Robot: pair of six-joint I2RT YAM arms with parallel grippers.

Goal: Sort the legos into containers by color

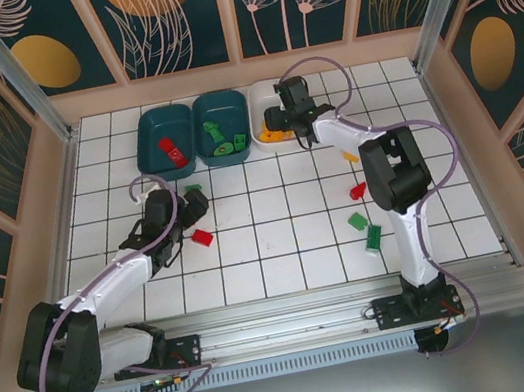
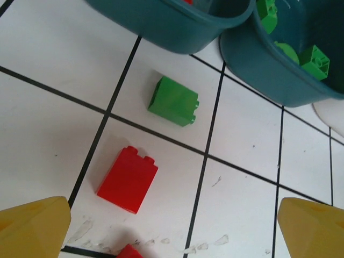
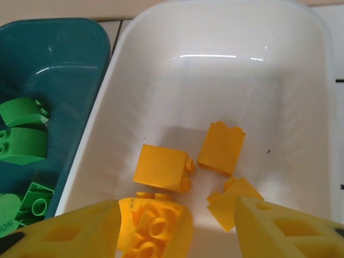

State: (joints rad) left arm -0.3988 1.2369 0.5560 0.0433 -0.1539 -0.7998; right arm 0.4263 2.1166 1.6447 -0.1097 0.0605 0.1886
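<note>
Tiled table [image 1: 282, 253]; white tub [image 3: 226, 54] holds yellow legos [image 3: 161, 167]; teal tub [image 3: 54, 59], green legos [image 3: 21, 145].

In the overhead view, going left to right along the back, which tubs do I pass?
The first teal tub with red legos, second teal tub with green legos, white tub with yellow legos.

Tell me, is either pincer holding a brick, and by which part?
Neither: the left pincer and the right pincer are both open, gripping nothing.

Left gripper [image 2: 174, 226] spread wide, right gripper [image 3: 177, 215] about half open
</note>
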